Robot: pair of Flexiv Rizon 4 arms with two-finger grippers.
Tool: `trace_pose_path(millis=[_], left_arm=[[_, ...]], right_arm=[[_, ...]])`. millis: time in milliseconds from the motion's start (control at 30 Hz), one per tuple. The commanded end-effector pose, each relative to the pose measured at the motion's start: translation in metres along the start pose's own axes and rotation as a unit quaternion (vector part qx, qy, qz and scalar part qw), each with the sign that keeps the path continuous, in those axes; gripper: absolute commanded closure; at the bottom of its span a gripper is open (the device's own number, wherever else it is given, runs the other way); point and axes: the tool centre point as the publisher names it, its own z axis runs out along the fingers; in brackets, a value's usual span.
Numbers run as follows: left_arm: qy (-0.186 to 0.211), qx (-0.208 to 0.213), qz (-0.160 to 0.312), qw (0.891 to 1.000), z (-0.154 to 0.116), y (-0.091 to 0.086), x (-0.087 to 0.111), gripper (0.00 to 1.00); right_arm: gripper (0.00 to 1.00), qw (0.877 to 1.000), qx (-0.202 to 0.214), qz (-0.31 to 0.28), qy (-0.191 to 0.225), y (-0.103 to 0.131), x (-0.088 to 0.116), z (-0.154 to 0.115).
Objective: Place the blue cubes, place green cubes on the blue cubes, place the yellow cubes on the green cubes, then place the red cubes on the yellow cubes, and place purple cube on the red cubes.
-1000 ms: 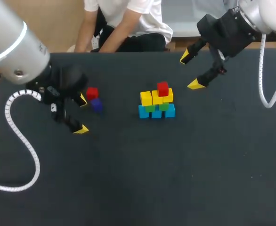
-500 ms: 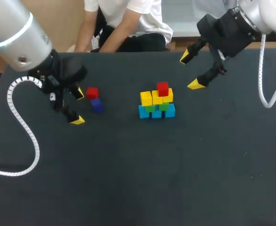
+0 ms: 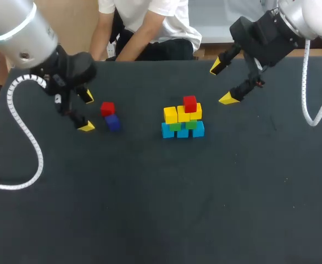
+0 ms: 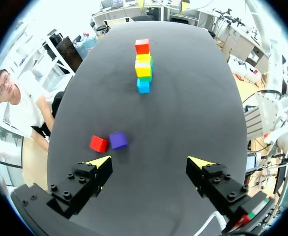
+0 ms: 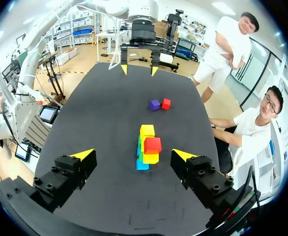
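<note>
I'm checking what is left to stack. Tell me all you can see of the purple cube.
The purple cube is a small, plain, matte block, in one piece. It lies flat on the dark table, right beside the loose red cube; whether the two touch is unclear. It sits well apart from the stack, just ahead of the open left gripper, and nothing holds it.
</note>
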Motion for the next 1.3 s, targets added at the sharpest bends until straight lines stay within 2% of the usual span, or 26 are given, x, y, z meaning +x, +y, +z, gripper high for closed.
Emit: trace_pose_path(millis=[33, 900, 1033, 1300], left_arm=[[-0.005, 0.005, 0.002, 1.000, 0.002, 0.005, 0.000, 0.00], [-0.005, 0.003, 0.011, 1.000, 0.001, 0.007, 0.000, 0.00], [0.021, -0.007, 0.031, 0.999, -0.007, 0.020, 0.002, 0.00], [0.098, 0.000, 0.072, 0.993, -0.012, 0.045, 0.006, 0.00]], right_arm=[[0.00, 1.000, 0.000, 0.000, 0.000, 0.000, 0.000, 0.000], [0.00, 1.000, 0.000, 0.000, 0.000, 0.000, 0.000, 0.000], [0.00, 1.000, 0.000, 0.000, 0.000, 0.000, 0.000, 0.000], [0.00, 1.000, 0.000, 0.000, 0.000, 0.000, 0.000, 0.000]])
